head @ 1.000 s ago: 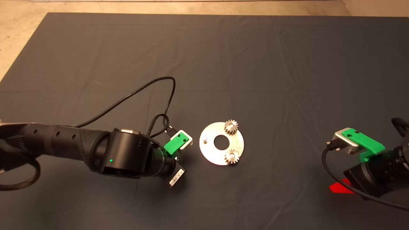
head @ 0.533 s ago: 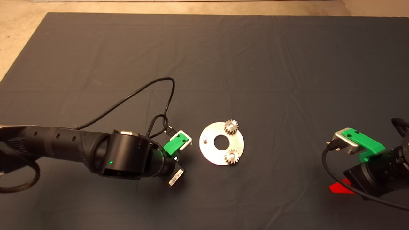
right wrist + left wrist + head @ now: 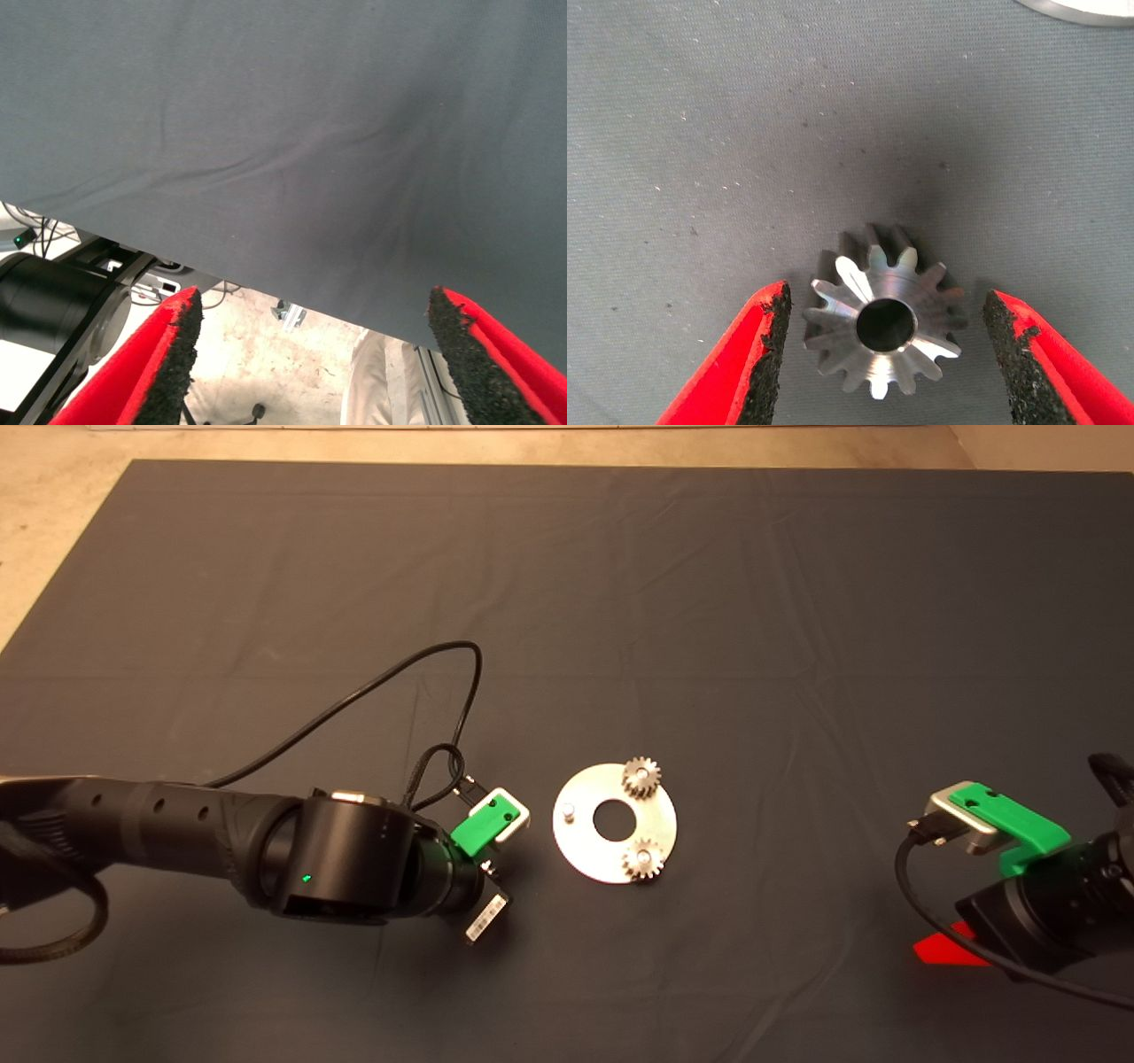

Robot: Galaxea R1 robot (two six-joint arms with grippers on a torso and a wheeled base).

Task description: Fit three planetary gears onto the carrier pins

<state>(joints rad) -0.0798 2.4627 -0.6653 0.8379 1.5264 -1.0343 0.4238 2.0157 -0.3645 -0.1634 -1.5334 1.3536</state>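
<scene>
The shiny carrier disc (image 3: 585, 850) lies mid-mat. Two planetary gears sit on its pins, one at the far side (image 3: 640, 777) and one at the near side (image 3: 642, 860). The third pin (image 3: 567, 811) at the disc's left stands bare. My left arm's wrist (image 3: 354, 859) hovers just left of the disc and hides its fingers in the head view. In the left wrist view my left gripper (image 3: 888, 303) is open, with the third gear (image 3: 884, 323) lying flat on the mat between the pads, not touched. The disc's edge (image 3: 1081, 7) shows beyond. My right gripper (image 3: 316, 305) is open and empty, parked at the mat's near right (image 3: 943, 950).
A black cable (image 3: 390, 682) loops over the mat behind the left wrist. The right wrist view looks past the mat's edge at the floor, with equipment (image 3: 62, 305) and a person's leg (image 3: 381, 381) there.
My left arm has shifted very slightly to the left and nearer. The disc, the gears and the right arm stay as they were.
</scene>
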